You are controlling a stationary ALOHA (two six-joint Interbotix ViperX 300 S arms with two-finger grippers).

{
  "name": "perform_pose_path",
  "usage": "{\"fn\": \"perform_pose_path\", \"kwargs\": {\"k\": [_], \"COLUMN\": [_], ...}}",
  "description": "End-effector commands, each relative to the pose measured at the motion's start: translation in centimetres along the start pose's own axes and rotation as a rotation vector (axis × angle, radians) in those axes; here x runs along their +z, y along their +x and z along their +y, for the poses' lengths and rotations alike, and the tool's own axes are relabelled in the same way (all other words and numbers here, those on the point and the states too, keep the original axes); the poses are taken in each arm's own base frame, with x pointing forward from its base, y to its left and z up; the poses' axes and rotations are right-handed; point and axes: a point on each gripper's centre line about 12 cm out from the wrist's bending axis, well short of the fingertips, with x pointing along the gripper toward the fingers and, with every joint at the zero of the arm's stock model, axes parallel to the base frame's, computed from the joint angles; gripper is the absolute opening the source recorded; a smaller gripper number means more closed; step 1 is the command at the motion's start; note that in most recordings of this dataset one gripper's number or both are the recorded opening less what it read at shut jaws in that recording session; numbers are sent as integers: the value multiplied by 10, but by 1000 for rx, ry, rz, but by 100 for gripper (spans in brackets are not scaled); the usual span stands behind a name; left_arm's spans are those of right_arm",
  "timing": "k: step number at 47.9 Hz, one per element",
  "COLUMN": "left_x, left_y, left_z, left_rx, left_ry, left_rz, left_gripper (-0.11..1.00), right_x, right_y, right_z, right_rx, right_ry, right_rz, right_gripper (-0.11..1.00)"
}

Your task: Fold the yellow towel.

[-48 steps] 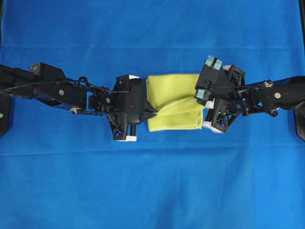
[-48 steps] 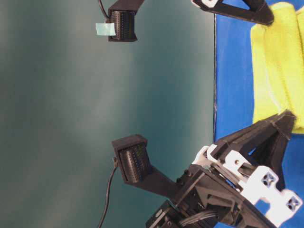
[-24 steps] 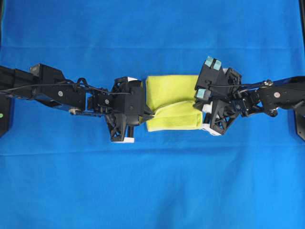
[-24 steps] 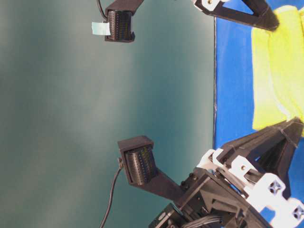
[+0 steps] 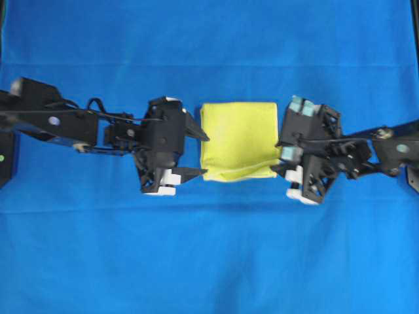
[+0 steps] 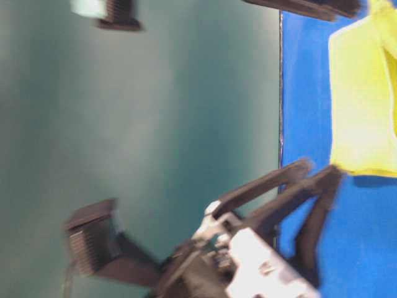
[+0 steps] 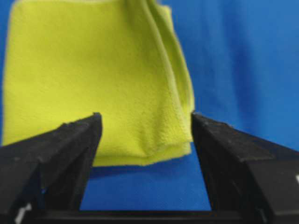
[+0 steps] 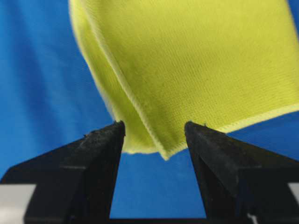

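1. Lying folded into a small, nearly square pad, the towel (image 5: 239, 140) rests on the blue cloth (image 5: 209, 261) at the middle of our overhead view.
2. We see layered edges along the pad's near side, where a lower layer peeks out slightly.
3. Our left gripper (image 5: 196, 154) sits just left of the towel, its two fingers spread wide, with nothing between them.
4. From the left wrist view, the left gripper's fingers (image 7: 70, 140) frame the towel's edge (image 7: 93, 84) without touching it, with bare blue cloth between.
5. Our right gripper (image 5: 280, 154) sits just right of the towel, jaws likewise parted and holding nothing.
6. From the right wrist view, a folded corner of the towel (image 8: 187, 60) points toward the gap between the right fingers (image 8: 98, 149); whether it touches them we cannot tell.
7. The table-level view is blurred, showing the towel (image 6: 363, 105) flat on the cloth and a gripper beside it.
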Motion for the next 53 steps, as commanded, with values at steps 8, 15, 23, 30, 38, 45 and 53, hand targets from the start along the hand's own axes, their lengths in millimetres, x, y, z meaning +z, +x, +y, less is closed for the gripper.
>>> {"fn": "perform_pose_path", "kwargs": {"k": [8,15,23,30,38,45,53], "left_x": [34,38,33,21,-3,-36,-70], "left_y": [-52,-80,-116,-151,-185,-201,-210], "left_z": [2,2,2,2,2,1,1], "left_rx": [7,12,19,31,40,51,57], "left_ry": [1,9,7,7,3,-13,-53], "left_rz": [-133,-191,-271,-364,-434,-461,-479], "left_gripper": [70,70,70,70,70,70,70], "right_x": [23,21,15,-3,-32,-52,-69], "right_y": [-59,-90,-122,-138,-144,-141,-131], "right_z": [-6,-22,-36,-49,-62,-68,-74], "right_rx": [-3,-36,-33,-29,-6,23,46], "right_ry": [-13,-53,-63,-71,-61,-53,-44], "right_rz": [-153,-249,-363,-435,-491,-536,-566], "right_gripper": [59,59,59,59,59,59,59]}}
